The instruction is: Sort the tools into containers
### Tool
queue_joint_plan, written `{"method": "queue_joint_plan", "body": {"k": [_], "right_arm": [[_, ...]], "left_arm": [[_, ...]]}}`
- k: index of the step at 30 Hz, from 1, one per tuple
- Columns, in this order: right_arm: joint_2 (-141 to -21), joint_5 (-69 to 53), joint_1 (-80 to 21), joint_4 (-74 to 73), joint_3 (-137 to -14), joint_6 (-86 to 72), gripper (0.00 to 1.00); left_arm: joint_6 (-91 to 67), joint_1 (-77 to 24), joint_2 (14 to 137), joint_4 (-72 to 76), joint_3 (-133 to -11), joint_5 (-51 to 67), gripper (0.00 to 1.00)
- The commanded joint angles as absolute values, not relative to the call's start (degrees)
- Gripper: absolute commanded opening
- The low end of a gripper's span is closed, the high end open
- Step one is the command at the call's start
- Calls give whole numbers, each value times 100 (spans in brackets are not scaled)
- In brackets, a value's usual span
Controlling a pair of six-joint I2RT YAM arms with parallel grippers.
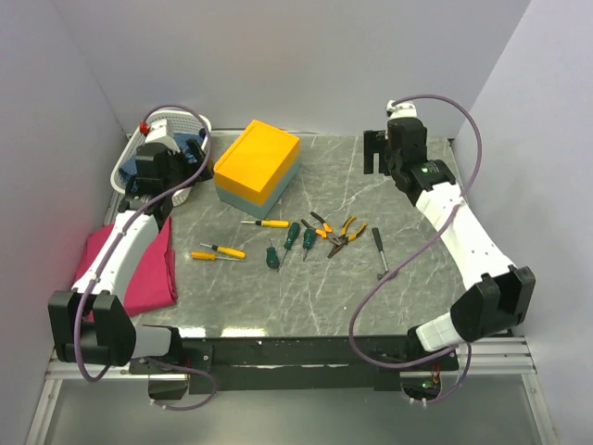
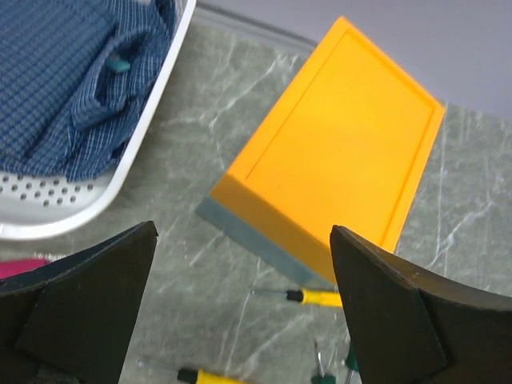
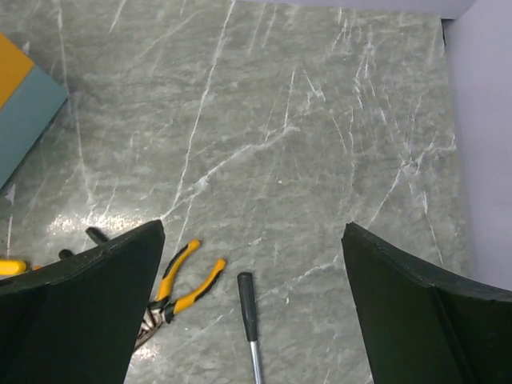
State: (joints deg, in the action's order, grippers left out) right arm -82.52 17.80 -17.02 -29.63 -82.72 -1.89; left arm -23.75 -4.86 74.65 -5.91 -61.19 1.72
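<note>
Hovering by the white oval perforated plastic basket [image 1: 202, 121] at the 10 o'clock corner of the grey marbled surface [image 1: 371, 297], the left hand [image 1: 181, 153] has its jaws spread wide and holds nothing. A blue checked cloth [image 2: 64, 88] lies inside that basket. The rectangular box with a yellow-orange top and pale blue-grey base [image 1: 258, 159] stands closed at 11 o'clock, just beside the basket. Near the centre, toward 6 o'clock from the box, the loose tools lie flat: three yellow-handled screwdrivers [image 1: 271, 223], three green-handled screwdrivers [image 1: 293, 236], orange-and-yellow-handled pliers [image 1: 346, 232], and, at their 3 o'clock, a black-handled tool with a thin metal shaft [image 1: 379, 243]. The right hand [image 1: 380, 153] hangs at 1 o'clock, well apart from them, fully parted and empty. A folded pink cloth [image 1: 139, 269] rests at 8 o'clock under the left arm.
</note>
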Motion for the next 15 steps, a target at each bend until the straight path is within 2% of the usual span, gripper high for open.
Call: {"method": "queue_joint_plan", "body": {"k": [1, 8, 9, 12, 13, 14, 15], "right_arm": [[-8674, 1882, -1697, -2496, -8753, -54, 100], [-9674, 634, -1441, -2224, -9525, -395, 98], [-9807, 467, -1424, -2128, -9614, -430, 97], [-10247, -120, -1302, -1673, -9765, -588, 92], [-10326, -306, -1249, -1479, -9730, -745, 90], [-10501, -447, -1205, -1276, -9695, -843, 88], [-10607, -596, -1100, -961, -9712, -922, 77]], "left_arm": [[-2338, -510, 7681, -1431, -6591, 290, 96], [-2154, -501, 7717, -1749, -6671, 501, 99], [-2014, -501, 7647, -1723, -6636, 562, 96], [-1600, -501, 7594, -1539, -6373, 545, 82], [-1426, -501, 7620, -1547, -6276, 623, 69], [-1337, -501, 7646, -1564, -6241, 711, 62], [-1223, -501, 7707, -1564, -6214, 877, 54]]}}
